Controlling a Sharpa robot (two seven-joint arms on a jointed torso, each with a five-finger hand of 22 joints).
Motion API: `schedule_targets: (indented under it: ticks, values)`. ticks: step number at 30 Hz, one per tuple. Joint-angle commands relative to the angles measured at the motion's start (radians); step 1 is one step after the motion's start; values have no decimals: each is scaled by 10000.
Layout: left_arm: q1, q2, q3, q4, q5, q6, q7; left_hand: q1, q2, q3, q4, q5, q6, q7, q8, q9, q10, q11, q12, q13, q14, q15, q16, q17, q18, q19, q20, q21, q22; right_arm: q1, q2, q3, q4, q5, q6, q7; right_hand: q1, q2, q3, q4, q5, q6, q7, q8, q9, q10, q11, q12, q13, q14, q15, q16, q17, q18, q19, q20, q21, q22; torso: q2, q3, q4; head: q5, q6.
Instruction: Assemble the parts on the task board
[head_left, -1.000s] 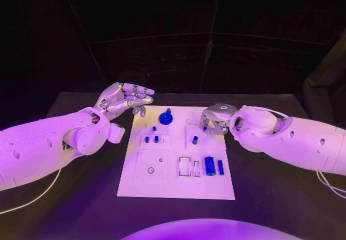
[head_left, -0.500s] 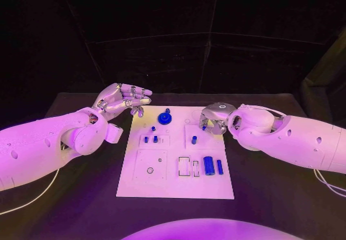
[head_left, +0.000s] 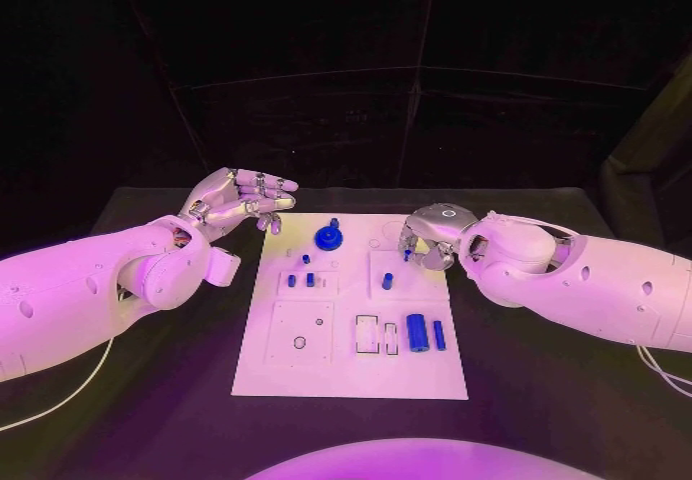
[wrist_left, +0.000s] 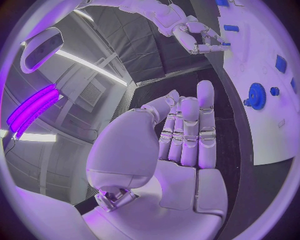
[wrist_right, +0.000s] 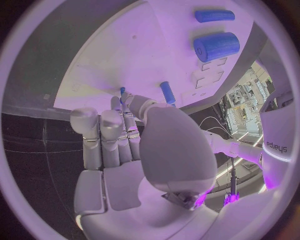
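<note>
Right robot hand (head_left: 430, 238): fingers curled over the board's (head_left: 352, 370) far right corner, pinching a small blue pin (wrist_right: 122, 92); it seems to be picking it up.
Advice: keep the pin upright, lift straight up, release only once seated.
Left robot hand (head_left: 238, 202): raised off the board's far left corner, fingers loosely curled, holding nothing.
Parts: gear (head_left: 329, 237) near the far edge, cylinder (head_left: 417, 332) lying right of centre.
Worktop (head_left: 562, 390): black, dark curtains behind.

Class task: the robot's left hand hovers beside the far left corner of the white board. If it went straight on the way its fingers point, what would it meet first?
Probably the blue gear on the task board. The left hand points its fingers across the board's far end, and the gear is the nearest part in that line. Depth is unclear, so it might pass above.
</note>
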Motion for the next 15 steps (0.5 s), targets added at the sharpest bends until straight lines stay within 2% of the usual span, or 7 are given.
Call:
schedule_targets:
  ticks: [1, 6, 11, 15]
  values:
    - [12, 2, 5, -76, 92, 102, -66, -85, 44, -48, -13, 48, -93, -11, -69, -10, -83, 27, 32, 9, -64, -15, -75, -42, 99, -81, 26, -54, -12, 33, -166, 15, 238, 71, -1180, 19, -143, 9, -44, 32, -51, 60, -21, 5, 1, 31, 13, -41, -10, 147, -81, 32, -4, -89, 71, 12, 62, 35, -9, -17, 5, -28, 61]
    - [12, -8, 6, -232, 163, 70, -140, -23, 75, -21, -63, 49, -144, 12, -100, -22, -136, 41, 58, 16, -101, -10, -108, -118, 104, -93, 29, -67, -20, 51, -441, 22, 572, 374, -1491, 54, -222, 5, -57, 47, -54, 61, -27, 2, 0, 38, 10, -49, -9, 158, -83, 93, 55, -102, 101, 10, 101, 107, 9, -11, -2, -11, 94]
    - [13, -48, 7, -309, 260, 19, -158, 9, 88, -5, -92, 49, -170, 27, -115, -27, -160, 51, 75, 20, -137, -7, -152, -203, 105, -97, 32, -71, -22, 77, -629, 27, 894, 944, -1717, 130, -259, 9, -62, 57, -54, 68, -32, 4, 1, 47, 6, -50, -7, 161, -84, 109, 67, -106, 111, 9, 115, 129, -8, -20, -20, 44, 60]
    - [14, -76, 8, -342, 289, -77, -177, 40, 120, 20, -116, 50, -204, 54, -134, -33, -178, 65, 99, 26, -151, -1, -169, -245, 106, -97, 34, -72, -24, 84, -640, 29, 1214, 1399, -2177, 350, -251, 26, -36, 34, -41, 53, -34, -6, -3, 30, 2, -65, -10, 164, -88, 124, 75, -108, 118, 7, 128, 146, 5, -26, -2, 71, 61]
